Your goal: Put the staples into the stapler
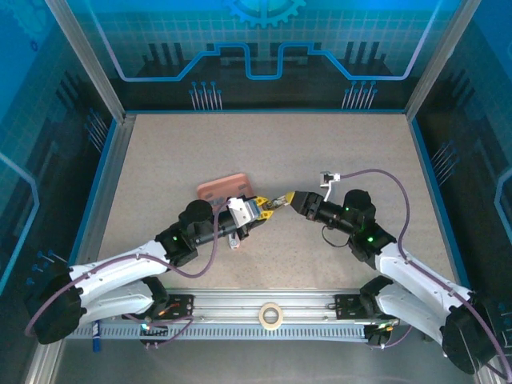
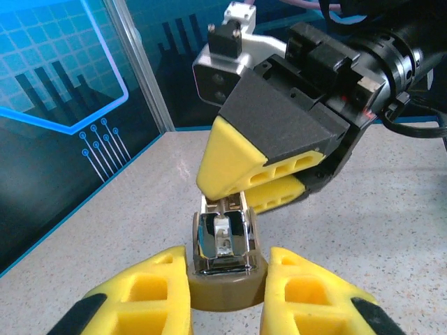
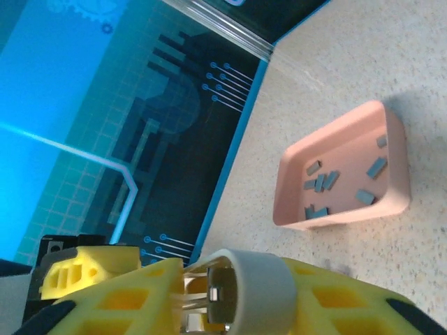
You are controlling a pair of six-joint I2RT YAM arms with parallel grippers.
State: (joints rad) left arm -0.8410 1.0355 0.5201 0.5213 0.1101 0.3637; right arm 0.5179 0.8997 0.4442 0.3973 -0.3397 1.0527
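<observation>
A small stapler with a taupe base and an exposed chrome magazine hangs above the table between both arms. My left gripper is shut on its taupe end, one yellow finger on each side. My right gripper is closing on the opposite end, which is a pale grey rounded cap between its fingers. From above, the left gripper and right gripper meet tip to tip. The staples, several small grey strips, lie loose in the pink tray, just behind the left gripper.
A roll of tape sits on the front rail between the arm bases. Blue-lit walls and an aluminium frame enclose the speckled table. The right arm's purple cable loops over the tabletop.
</observation>
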